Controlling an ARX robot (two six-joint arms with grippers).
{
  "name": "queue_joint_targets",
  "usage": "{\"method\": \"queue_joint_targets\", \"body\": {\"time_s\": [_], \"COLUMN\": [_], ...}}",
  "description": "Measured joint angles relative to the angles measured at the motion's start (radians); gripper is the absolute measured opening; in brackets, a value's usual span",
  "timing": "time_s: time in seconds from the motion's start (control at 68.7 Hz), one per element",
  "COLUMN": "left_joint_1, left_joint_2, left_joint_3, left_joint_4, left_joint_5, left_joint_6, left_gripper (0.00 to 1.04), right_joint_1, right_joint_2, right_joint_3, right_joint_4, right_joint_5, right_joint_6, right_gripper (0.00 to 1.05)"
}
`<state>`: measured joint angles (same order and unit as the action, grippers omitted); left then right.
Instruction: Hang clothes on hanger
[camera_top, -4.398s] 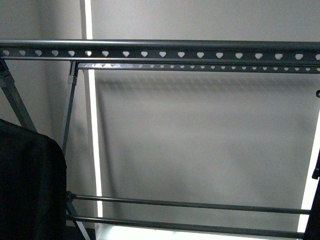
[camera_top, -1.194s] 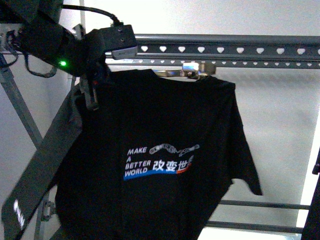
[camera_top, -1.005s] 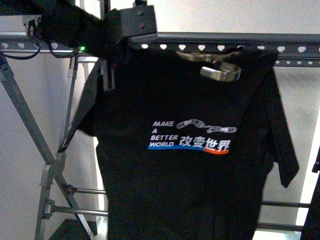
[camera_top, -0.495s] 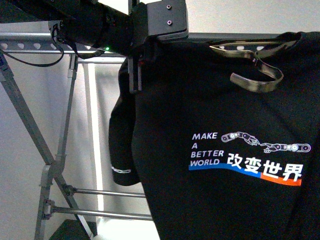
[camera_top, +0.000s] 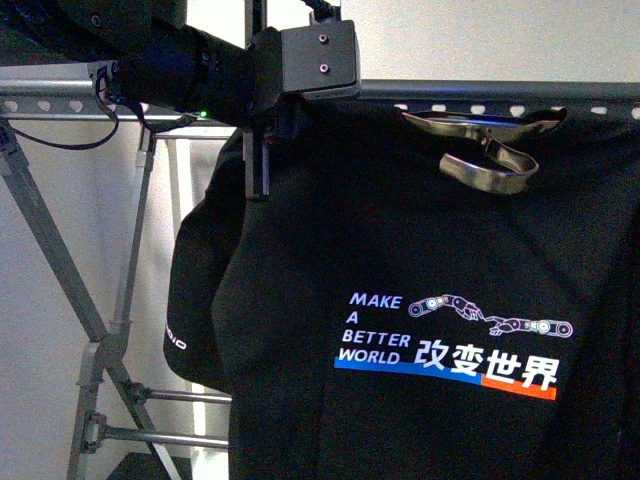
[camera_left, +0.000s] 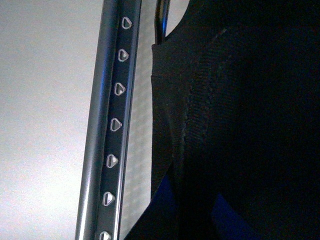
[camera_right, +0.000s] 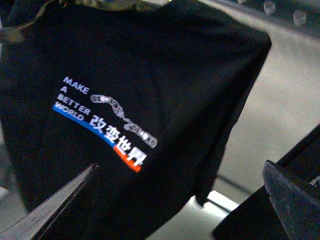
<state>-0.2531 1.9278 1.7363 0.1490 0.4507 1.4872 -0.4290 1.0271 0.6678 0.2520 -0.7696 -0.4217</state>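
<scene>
Black printed T-shirt (camera_top: 420, 260), soft, light and limp beside grey heart-pierced metal rail (camera_top: 60, 92): left gripper (camera_top: 258, 188) pinches its shoulder, likely the best hold; right gripper (camera_right: 180, 164) gapes empty.

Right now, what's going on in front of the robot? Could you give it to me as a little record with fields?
Rack: grey metal, heart-shaped holes along the top rail, slanted legs
Shirt: black, printed MAKE A BETTER WORLD, held up at rail height
Left gripper: shut on the shirt's shoulder
Right gripper: open, empty, facing the shirt
Hung yet: cannot tell; the shirt hides the rail there
</scene>
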Motion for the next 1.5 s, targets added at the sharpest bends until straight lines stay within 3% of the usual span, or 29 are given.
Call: {"method": "queue_joint_targets", "body": {"time_s": [0.073,0.204,0.262,0.35,0.466,0.728,1.121,1.5], "left_joint_1": [-0.003,-0.011,-0.01,-0.009,-0.008,-0.008,-0.008,-0.008], "left_joint_2": [0.0,0.0,-0.001,-0.001,-0.001,-0.001,-0.001,-0.002], "left_joint_3": [0.0,-0.001,-0.001,-0.001,-0.001,-0.001,-0.001,-0.001], "left_joint_4": [0.0,0.0,0.0,0.0,0.0,0.0,0.0,0.0], "left_joint_5": [0.0,0.005,0.005,0.005,0.004,0.005,0.005,0.005], "left_joint_6": [0.0,0.0,0.0,0.0,0.0,0.0,0.002,0.002], "left_gripper": [0.05,0.05,0.05,0.05,0.05,0.05,0.05,0.05], "right_joint_1": [0.086,0.178,0.232,0.273,0.3,0.324,0.304,0.292], "right_joint_2": [0.138,0.24,0.304,0.372,0.453,0.566,0.661,0.701], "right_joint_3": [0.188,0.382,0.492,0.587,0.685,0.837,0.96,0.921], "right_joint_4": [-0.061,-0.25,-0.38,-0.451,-0.498,-0.528,-0.575,-0.422], "right_joint_5": [0.002,0.0,0.036,0.097,0.157,0.206,0.264,0.242], "right_joint_6": [-0.338,-0.79,-1.104,-1.299,-1.409,-1.4,-1.213,-1.059], "right_gripper": [0.97,0.97,0.97,0.97,0.97,0.97,0.97,0.42]}}
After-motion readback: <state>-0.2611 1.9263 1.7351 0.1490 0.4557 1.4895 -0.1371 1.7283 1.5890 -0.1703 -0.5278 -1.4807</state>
